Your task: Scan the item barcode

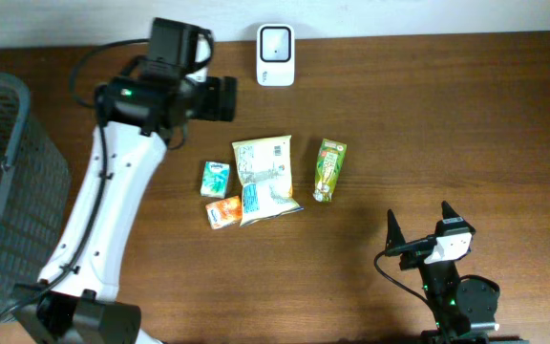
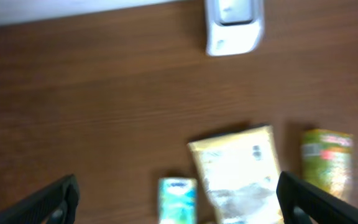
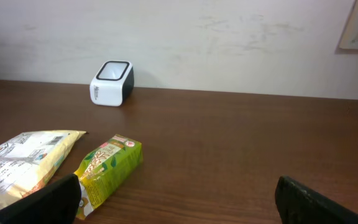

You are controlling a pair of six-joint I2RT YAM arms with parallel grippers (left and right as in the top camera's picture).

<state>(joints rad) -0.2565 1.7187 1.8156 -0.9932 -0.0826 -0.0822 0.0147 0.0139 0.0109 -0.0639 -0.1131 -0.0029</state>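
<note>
Plainly empty, the left hand (image 2: 176,186) and right hand (image 3: 178,183) both gape wide open, while the snack bag (image 1: 264,177) lies flat on the surface (image 1: 447,115) between two small packets (image 1: 216,178) and a green drink carton (image 1: 329,170), likely light, crinkly and slippery, best pinched at a sealed edge.

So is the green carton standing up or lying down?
Lying down: the green carton rests flat on its side on the table.
</note>
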